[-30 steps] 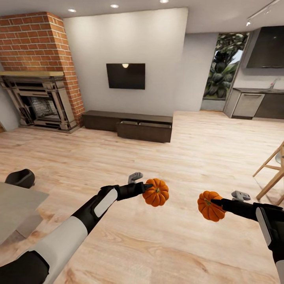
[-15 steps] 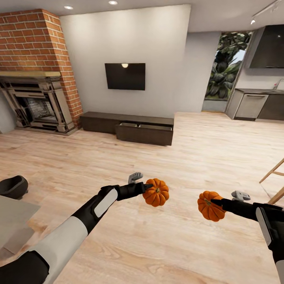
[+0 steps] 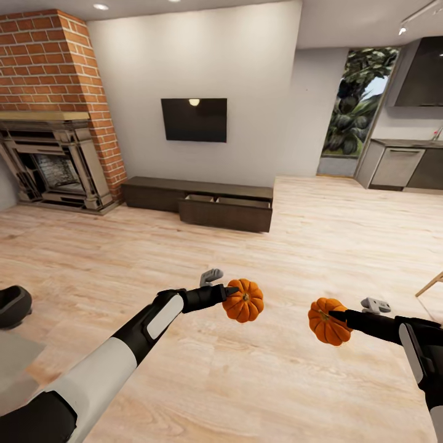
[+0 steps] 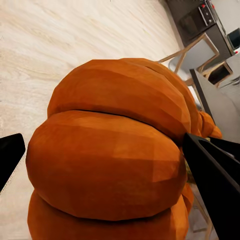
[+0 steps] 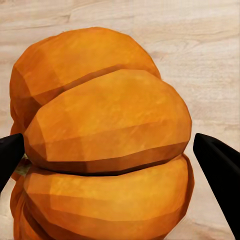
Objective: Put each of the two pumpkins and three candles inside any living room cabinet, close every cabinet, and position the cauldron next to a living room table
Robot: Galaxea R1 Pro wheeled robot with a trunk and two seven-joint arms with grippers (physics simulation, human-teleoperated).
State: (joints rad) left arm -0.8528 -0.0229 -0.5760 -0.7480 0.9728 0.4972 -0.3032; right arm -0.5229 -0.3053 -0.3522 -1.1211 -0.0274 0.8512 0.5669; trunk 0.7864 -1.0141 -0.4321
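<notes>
Since the earlier frames the whole head view had moved in closer: the round black cauldron (image 3: 12, 305) had slid toward 9 o'clock and the wooden chair at 3 o'clock had nearly left the picture, so the camera moved forward while both arms kept their pose.

One small bright orange ribbed pumpkin (image 3: 244, 301) sat clamped in the left end effector (image 3: 229, 291), just right of centre, held above the floor. A second orange ribbed pumpkin (image 3: 328, 321) was clamped in the right end effector (image 3: 335, 315) at about 4 o'clock. In each wrist view, the dark fingers pressed the fruit's flanks on both sides (image 4: 107, 160) (image 5: 107, 145).

At 12 o'clock, well apart from the arms, the long low dark brown wooden cabinet (image 3: 200, 203) stood against the white wall, one wide flat drawer front pulled out and pale beige insides showing.

Both pumpkins were smooth, hard-looking, bulging lobes, gripped across curved ribs; my judgement is that a jolt while driving over the pale plank floor (image 3: 246, 381) could let one roll out between the narrow fingers. Approaching too fast could also drive the extended arms into the open drawer.
</notes>
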